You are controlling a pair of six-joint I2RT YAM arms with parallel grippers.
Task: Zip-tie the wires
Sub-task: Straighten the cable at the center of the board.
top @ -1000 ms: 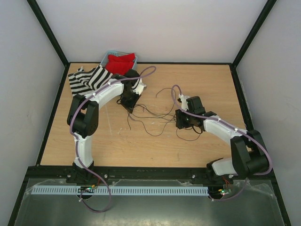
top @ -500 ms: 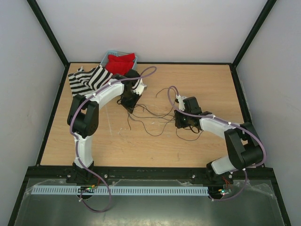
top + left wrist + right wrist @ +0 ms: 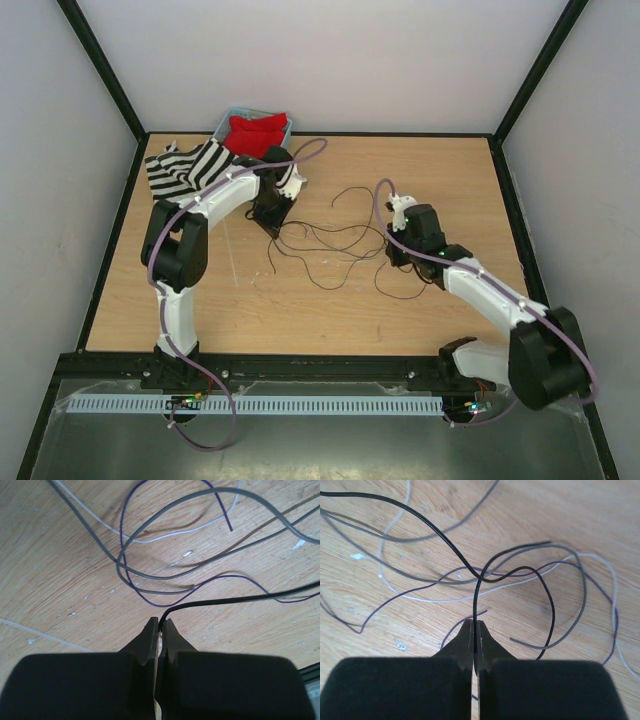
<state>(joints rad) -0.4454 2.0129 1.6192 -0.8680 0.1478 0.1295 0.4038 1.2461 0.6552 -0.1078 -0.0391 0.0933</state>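
Left pincer (image 3: 160, 626) shut tight on a black strand of the wires (image 3: 225, 600), right pincer (image 3: 474, 626) shut tight on a black strand too, loose loops on the wooden bench (image 3: 440, 170)

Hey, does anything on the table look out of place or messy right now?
Yes: a black-and-white striped cloth lies crumpled at the far left corner, beside a blue bin holding red fabric. Neither looks related to wiring. The wires sprawl in loose loops mid-table, not bundled.
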